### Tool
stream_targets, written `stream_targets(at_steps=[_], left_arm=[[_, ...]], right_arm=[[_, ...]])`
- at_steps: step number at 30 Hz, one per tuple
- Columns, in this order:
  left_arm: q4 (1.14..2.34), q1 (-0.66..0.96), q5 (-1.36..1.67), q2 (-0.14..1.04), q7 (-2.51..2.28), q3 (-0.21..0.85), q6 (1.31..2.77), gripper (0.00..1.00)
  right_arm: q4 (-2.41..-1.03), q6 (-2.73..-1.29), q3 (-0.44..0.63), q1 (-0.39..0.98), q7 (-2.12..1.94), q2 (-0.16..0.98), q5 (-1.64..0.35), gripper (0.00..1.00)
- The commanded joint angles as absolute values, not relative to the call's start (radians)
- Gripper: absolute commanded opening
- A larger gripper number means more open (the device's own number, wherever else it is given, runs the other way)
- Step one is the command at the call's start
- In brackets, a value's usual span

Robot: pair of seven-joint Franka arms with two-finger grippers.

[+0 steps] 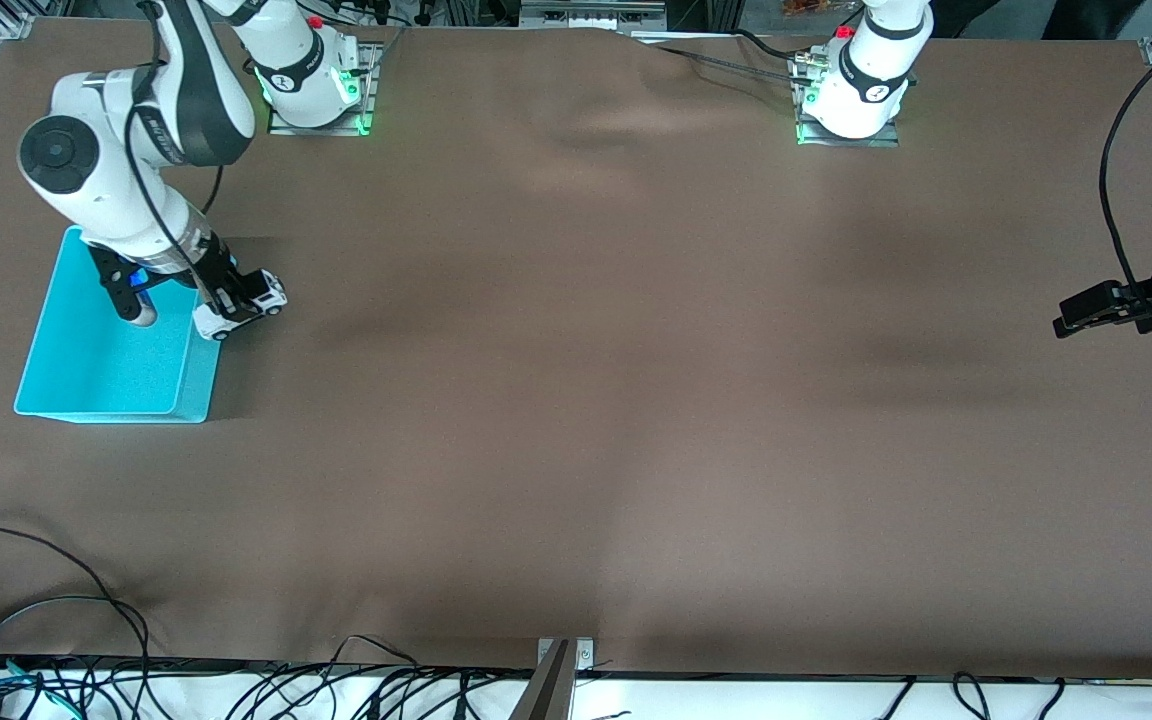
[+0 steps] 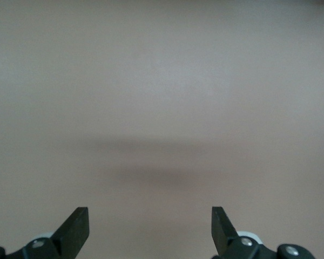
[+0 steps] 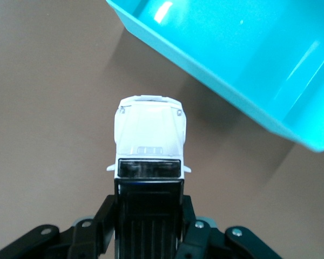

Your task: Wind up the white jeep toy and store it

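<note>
Turquoise bin, right pincer clamping white jeep toy beside it

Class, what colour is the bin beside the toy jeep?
Turquoise bin, clearest in the right wrist view.

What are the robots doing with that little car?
The right gripper is holding the white jeep by its sides, up in the air right beside the blue bin, over its edge. The bin has nothing in it that shows, so the jeep is not put away yet. The left gripper waits open over the bare table at its own end, holding nothing.
</note>
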State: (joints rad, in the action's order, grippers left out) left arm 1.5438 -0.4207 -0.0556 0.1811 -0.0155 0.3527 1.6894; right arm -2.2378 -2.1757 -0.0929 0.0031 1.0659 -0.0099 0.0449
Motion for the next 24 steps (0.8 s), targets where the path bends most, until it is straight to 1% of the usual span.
stream_targets(at_steps=[1,9,16,20,24], left_arm=[[1.548,-0.423,-0.038,0.175,-0.006,0.354,1.684,1.00],[1.548,-0.423,-0.037,0.175,-0.006,0.354,1.684,1.00],[1.548,-0.423,-0.037,0.175,-0.006,0.354,1.684,1.00],[1.546,-0.423,-0.037,0.175,-0.008,0.354,1.684,1.00],[1.548,-0.423,-0.037,0.175,-0.008,0.354,1.684,1.00]], right_arm=[[-2.223,-2.115,-0.028,-0.018,0.818,-0.018,0.040,0.00],[-2.230,-2.092,0.100,-0.037,0.537,-0.015,0.046,0.00],[-2.237,-2.094,0.207,-0.043,0.299,0.015,0.055,0.00],[-2.233,-2.129,0.267,-0.044,0.212,0.054,0.080,0.00],[-2.235,-2.177,0.279,-0.048,0.195,0.086,0.094,0.00]])
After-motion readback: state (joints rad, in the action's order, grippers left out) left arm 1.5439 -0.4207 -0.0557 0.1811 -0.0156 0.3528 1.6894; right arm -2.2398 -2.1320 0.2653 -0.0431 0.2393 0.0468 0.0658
